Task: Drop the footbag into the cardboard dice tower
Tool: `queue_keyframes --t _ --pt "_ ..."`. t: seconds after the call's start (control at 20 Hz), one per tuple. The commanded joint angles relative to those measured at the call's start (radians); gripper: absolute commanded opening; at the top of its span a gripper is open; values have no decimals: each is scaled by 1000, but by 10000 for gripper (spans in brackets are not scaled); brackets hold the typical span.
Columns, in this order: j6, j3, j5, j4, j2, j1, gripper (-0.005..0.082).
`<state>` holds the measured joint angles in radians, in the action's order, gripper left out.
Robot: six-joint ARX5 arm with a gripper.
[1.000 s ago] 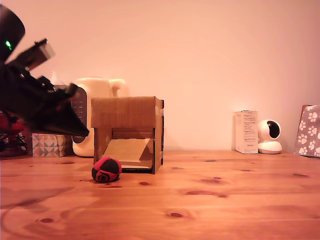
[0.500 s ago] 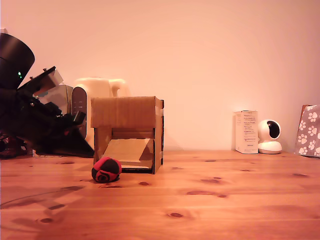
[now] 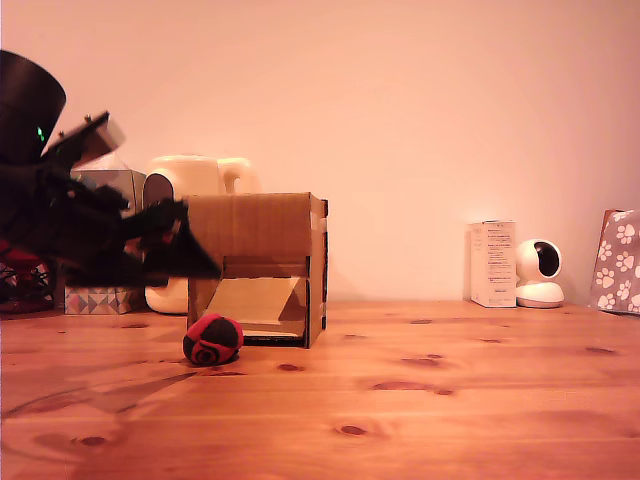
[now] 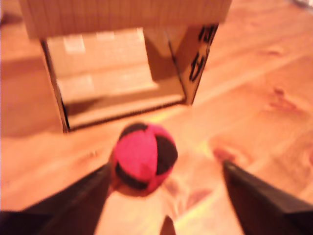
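The footbag (image 3: 212, 340), a small red and black ball, lies on the wooden table (image 3: 420, 400) just in front of the cardboard dice tower (image 3: 255, 225). The tower's front opening shows a slanted ramp (image 3: 255, 298). My black gripper (image 3: 200, 262) hangs above and to the exterior view's left of the footbag, not touching it. In the wrist view the footbag (image 4: 144, 156) sits between my open gripper (image 4: 167, 169), nearer one dark finger (image 4: 73, 203) than the other. The tower (image 4: 122, 73) stands right behind it.
A cream appliance (image 3: 200, 175) and a patterned tissue box (image 3: 98, 298) stand behind the arm. At the exterior view's right are a white carton (image 3: 493, 263), a small white camera (image 3: 540, 272) and a paw-print item (image 3: 620, 262).
My arm has swung to the exterior view's right, bringing the gripper tips over the footbag's left side. The footbag and the tower have not moved.
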<state>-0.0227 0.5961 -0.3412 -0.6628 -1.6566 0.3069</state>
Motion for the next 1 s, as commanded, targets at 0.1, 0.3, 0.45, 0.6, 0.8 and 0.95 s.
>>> queue_keyframes --t 0.1,0.3,0.45,0.6,0.8,0.95 --pt "4 27 -2 -18 -80 4 762" --pt "5 81 -2 -19 -153 4 762" --pt "5 125 -4 -17 -213 4 762" --pt "4 156 -37 -10 -266 4 762" --pt "5 186 -36 52 -294 3 738" --pt "17 190 -36 64 -294 3 432"
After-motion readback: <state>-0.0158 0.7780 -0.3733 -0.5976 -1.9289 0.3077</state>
